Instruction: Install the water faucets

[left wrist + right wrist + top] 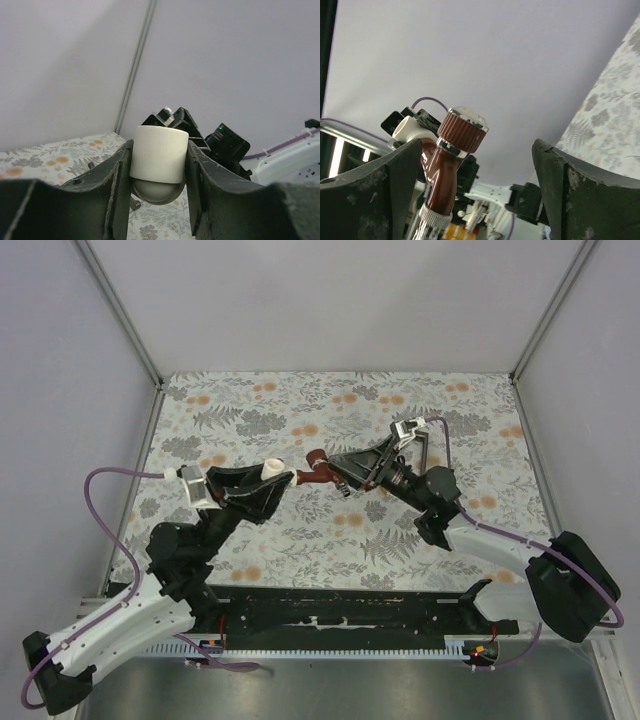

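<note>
My left gripper [275, 477] is shut on a white elbow pipe fitting [271, 469], held above the floral mat; in the left wrist view the fitting [160, 152] is clamped between both fingers. A reddish-brown faucet [318, 468] with a ribbed knob [463, 130] sticks out of the fitting toward the right arm. My right gripper [342, 476] is open, its jaws wide apart around the faucet [440, 175], which lies close to the left finger [395, 170]. The reddish-brown faucet is in plain view.
The floral mat [300, 410] covers the table inside pale walls with metal corner posts [120, 315]. A black rail [340, 610] runs along the near edge between the arm bases. The right arm's body [227, 145] shows just behind the fitting.
</note>
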